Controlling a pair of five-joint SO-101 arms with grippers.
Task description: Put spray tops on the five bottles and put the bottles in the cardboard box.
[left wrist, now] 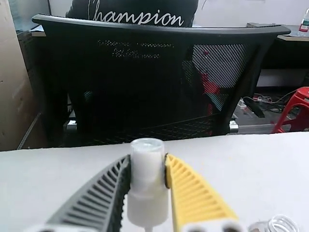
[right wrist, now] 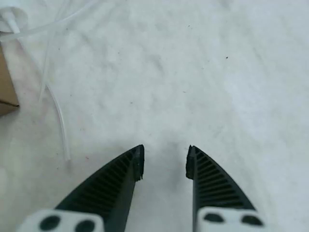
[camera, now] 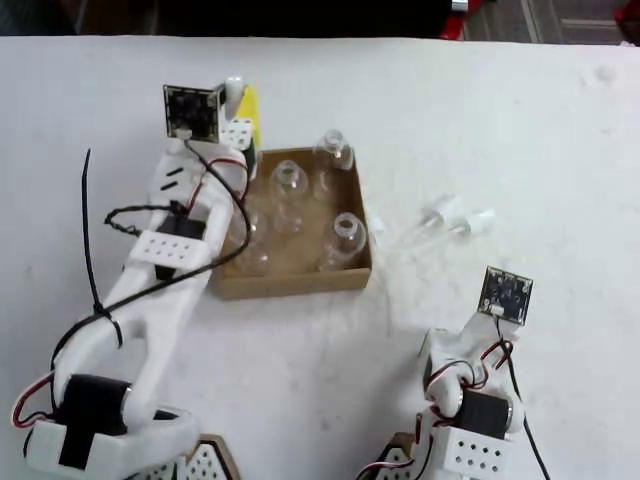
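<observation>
Spray top (left wrist: 147, 193) (upright) within left claw (left wrist: 147, 159)

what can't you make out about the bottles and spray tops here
Bottles in the cardboard box, high view: the left arm covers the box's left side, so the count is unsure.
Spray top in the left gripper, left wrist view: its lower end is cut off by the picture's edge.
Loose spray tops on the table, high view: too small and blurred to count.
</observation>
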